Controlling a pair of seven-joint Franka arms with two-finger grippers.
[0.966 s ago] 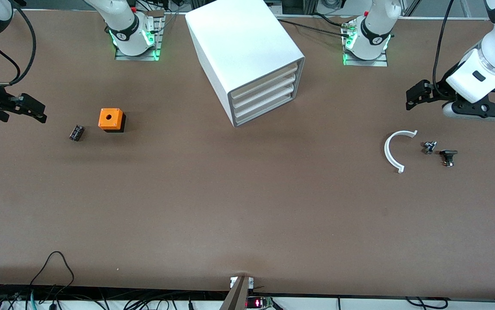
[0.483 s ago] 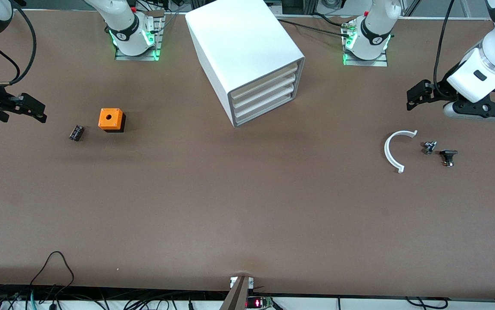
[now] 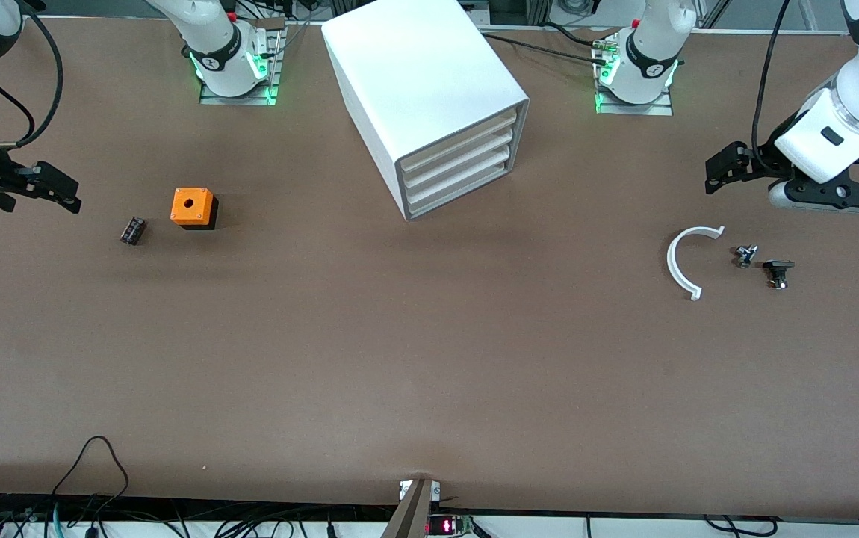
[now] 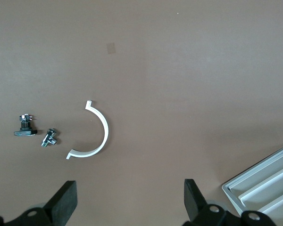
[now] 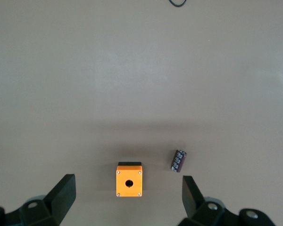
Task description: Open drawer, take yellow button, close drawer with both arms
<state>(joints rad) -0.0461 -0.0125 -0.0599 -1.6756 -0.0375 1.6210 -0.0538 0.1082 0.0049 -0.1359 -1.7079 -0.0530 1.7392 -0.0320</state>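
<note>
The white cabinet (image 3: 423, 97) stands on the table (image 3: 429, 359) between the two arm bases, its four drawers all pushed in; the top drawer (image 3: 458, 137) is shut. The button cannot be seen anywhere.

The left gripper (image 3: 728, 166) hangs over the table at the left arm's end, fingers (image 4: 63, 202) spread wide and holding nothing. On the table close to it, nearer the front camera, lie a white curved clip (image 3: 685, 261), a small metal fitting (image 3: 745, 255) and a small black part (image 3: 777, 272).

The right gripper (image 3: 52, 188) hangs over the right arm's end, fingers (image 5: 61, 194) also wide apart and empty. Near it sit an orange box with a hole (image 3: 193, 208) and a small dark cylinder (image 3: 132, 230) just beside it.
</note>
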